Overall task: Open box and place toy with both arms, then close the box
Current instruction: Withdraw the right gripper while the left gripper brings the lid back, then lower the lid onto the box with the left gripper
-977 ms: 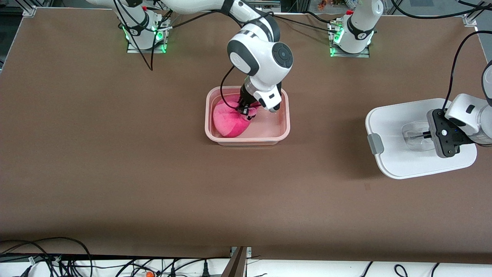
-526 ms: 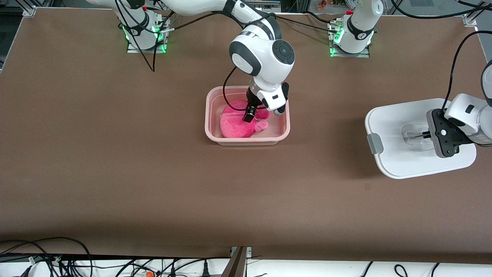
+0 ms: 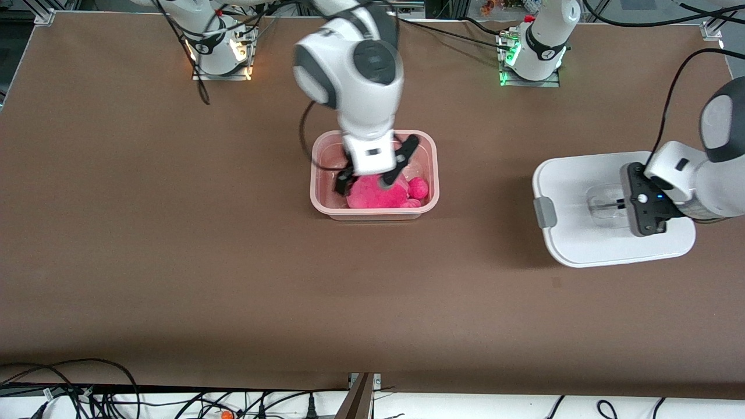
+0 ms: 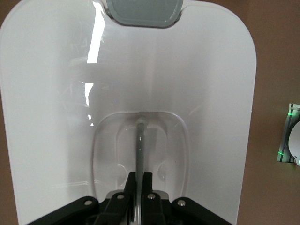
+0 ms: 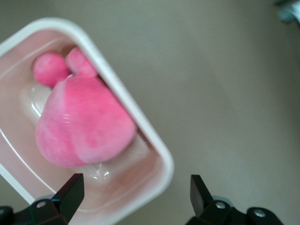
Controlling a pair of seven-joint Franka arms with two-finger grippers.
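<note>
The pink box base (image 3: 317, 174) stands mid-table with its lid off. The hot-pink toy (image 3: 378, 195) lies inside it, against the wall nearer the front camera. My right gripper (image 3: 365, 181) hangs open and empty just over the box. In the right wrist view, the open right gripper (image 5: 136, 185) straddles the box rim (image 5: 154, 140), with the toy (image 5: 84, 122) below. My left gripper (image 3: 617, 203) is shut on the clear handle (image 4: 139, 140) of the white lid (image 3: 582, 233). It holds the lid at the left arm's end of the table. In the left wrist view, the left gripper (image 4: 140, 178) pinches the handle bar.
A grey clip (image 3: 544, 212) sits on the lid's edge facing the box. Brown tabletop (image 3: 233, 262) spreads around the box. Both arm bases stand along the table's back edge, and cables hang below the edge nearest the front camera.
My right gripper let go of the toy, opened and rose; the toy now lies loose in the box. My left gripper carried the lid a little toward the box.
</note>
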